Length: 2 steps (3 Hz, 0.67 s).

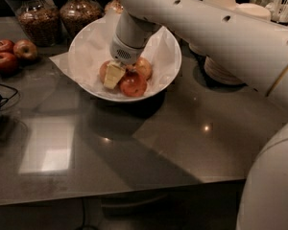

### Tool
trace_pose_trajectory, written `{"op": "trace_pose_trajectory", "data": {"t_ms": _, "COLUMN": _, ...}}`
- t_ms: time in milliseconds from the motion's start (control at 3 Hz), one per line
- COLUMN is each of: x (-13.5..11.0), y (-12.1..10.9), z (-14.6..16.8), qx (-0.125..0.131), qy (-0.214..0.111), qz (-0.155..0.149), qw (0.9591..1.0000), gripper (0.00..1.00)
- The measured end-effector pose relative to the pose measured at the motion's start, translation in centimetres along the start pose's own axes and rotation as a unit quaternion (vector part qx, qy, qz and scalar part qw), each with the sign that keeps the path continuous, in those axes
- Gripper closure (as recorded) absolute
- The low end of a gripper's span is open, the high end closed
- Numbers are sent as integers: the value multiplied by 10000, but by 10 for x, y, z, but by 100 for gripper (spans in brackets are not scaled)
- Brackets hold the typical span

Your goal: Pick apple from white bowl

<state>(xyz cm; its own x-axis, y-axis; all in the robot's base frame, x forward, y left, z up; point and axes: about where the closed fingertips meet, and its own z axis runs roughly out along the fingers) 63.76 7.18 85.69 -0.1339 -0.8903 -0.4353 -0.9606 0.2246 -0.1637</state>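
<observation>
1. Down inside the white bowl [78,56], the gripper [114,76] sits at the end of a thick white arm [206,28] that reaches in from the upper right.
2. Its pale tip rests among three pieces of fruit. It is partly open, but I cannot tell whether it is holding anything.
3. Just right of the gripper, and seemingly touching it, lies the apple [144,67], yellowish-tan with a pink blush, on crumpled white paper [93,40].
4. Just in front of the gripper and slightly right lies a red apple [133,85].
5. Just left of it, another fruit [103,71] is partly hidden.
6. Well to the left, outside the bowl, three dark red apples [9,54] sit on the dark countertop [158,143].
7. Behind and left stand two glass jars [79,11].
</observation>
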Motion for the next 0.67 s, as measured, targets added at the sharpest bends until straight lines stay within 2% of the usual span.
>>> {"op": "trace_pose_trajectory", "data": {"t_ms": 333, "x": 0, "y": 0, "z": 0, "qx": 0, "qy": 0, "qz": 0, "qw": 10000, "gripper": 87}}
{"op": "trace_pose_trajectory", "data": {"t_ms": 667, "x": 0, "y": 0, "z": 0, "qx": -1, "qy": 1, "qz": -1, "qw": 10000, "gripper": 100}}
